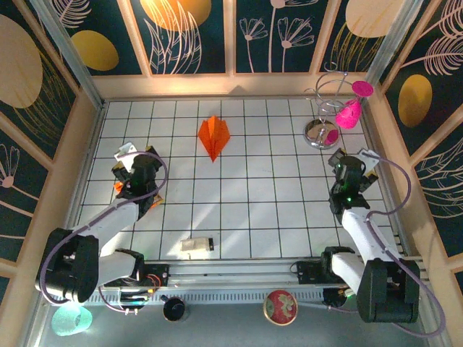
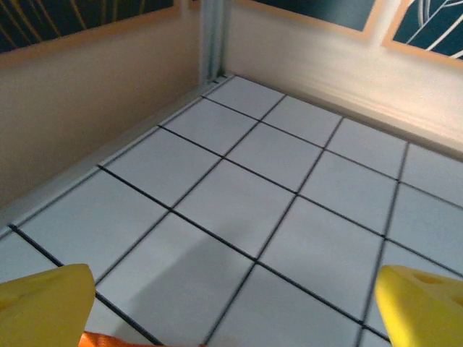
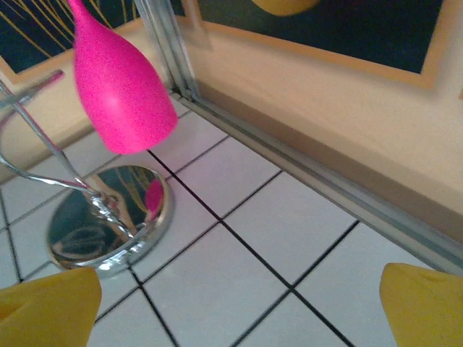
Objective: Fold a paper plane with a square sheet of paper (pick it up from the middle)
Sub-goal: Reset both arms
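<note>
Item one, the paper plane (image 1: 214,137): you will find it lying flat on the white tiled table (image 1: 275,210), in the far half and slightly left of centre. It is a bright orange folded dart with a centre crease, its long point facing the near edge. It lies well apart from both arms, and nothing touches it.

Item two, the left gripper (image 1: 137,184): it sits over the left side of the table, near the left wall. In your left wrist view the left gripper (image 2: 235,307) has its yellow fingertips (image 2: 47,303) at opposite edges of the picture, spread wide, with bare tiles between them. A sliver of orange shows at the bottom edge; you cannot tell what it is.

Item three, the right gripper (image 1: 347,177): it stands over the right side, near a chrome stand (image 1: 318,134) carrying a pink glass (image 1: 349,114). In the right wrist view the right gripper (image 3: 231,307) is likewise spread wide and holds nothing, with the pink glass (image 3: 119,87) hanging above the stand's mirrored base (image 3: 108,224).

Item four: a small beige block (image 1: 197,246) rests near the front edge, between the arm bases.
</note>
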Tool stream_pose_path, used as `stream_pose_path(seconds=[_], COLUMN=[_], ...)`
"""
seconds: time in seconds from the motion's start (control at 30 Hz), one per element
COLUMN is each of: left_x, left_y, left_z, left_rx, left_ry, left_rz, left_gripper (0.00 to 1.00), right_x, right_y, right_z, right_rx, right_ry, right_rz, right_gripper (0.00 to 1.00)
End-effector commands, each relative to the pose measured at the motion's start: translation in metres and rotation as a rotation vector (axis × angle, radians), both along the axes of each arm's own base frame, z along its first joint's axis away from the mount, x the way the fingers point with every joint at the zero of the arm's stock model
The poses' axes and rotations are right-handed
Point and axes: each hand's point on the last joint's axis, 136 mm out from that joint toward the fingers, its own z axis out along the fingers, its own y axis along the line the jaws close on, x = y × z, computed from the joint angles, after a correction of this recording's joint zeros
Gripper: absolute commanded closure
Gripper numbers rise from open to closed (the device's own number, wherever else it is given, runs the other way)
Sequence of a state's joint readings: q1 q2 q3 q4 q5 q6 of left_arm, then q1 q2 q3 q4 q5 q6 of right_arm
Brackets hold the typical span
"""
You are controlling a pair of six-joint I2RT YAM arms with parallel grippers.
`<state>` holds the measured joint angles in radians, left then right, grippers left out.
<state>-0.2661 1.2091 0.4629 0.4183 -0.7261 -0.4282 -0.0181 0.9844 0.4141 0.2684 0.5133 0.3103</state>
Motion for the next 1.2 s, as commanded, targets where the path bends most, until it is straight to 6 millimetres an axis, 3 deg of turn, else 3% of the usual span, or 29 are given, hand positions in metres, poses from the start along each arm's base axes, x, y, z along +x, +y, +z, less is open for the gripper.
stream_pose_path(seconds=[0.0,0.07,0.2,0.4,0.57,1.17], left_x=[0.0,0.002,0.01,0.023,0.019,0.021], left_y=[0.018,0.023,0.029,0.014,0.002,0.004], left_z=[0.02,0.024,0.011,-0.001,-0.001,-0.016], left_rx=[0.098,0.148,0.132,0.122,0.13,0.118], left_ry=[-0.08,-0.093,-0.086,-0.13,-0.184,-0.226], left_rz=[0.048,0.043,-0.021,-0.194,-0.319,-0.369], left_gripper=[0.01,0.01,0.01,0.01,0.01,0.01], right_x=[0.014,0.019,0.032,0.042,0.043,0.052], right_y=[0.008,0.014,0.02,0.032,0.041,0.071], right_z=[0.014,0.011,-0.006,-0.015,-0.018,-0.036], right_rx=[-0.063,-0.09,-0.094,-0.101,-0.078,-0.14], right_ry=[-0.106,-0.129,-0.115,-0.172,-0.235,-0.237], right_rz=[0.102,0.159,0.219,0.311,0.4,0.534], right_gripper=[0.01,0.01,0.01,0.01,0.01,0.01])
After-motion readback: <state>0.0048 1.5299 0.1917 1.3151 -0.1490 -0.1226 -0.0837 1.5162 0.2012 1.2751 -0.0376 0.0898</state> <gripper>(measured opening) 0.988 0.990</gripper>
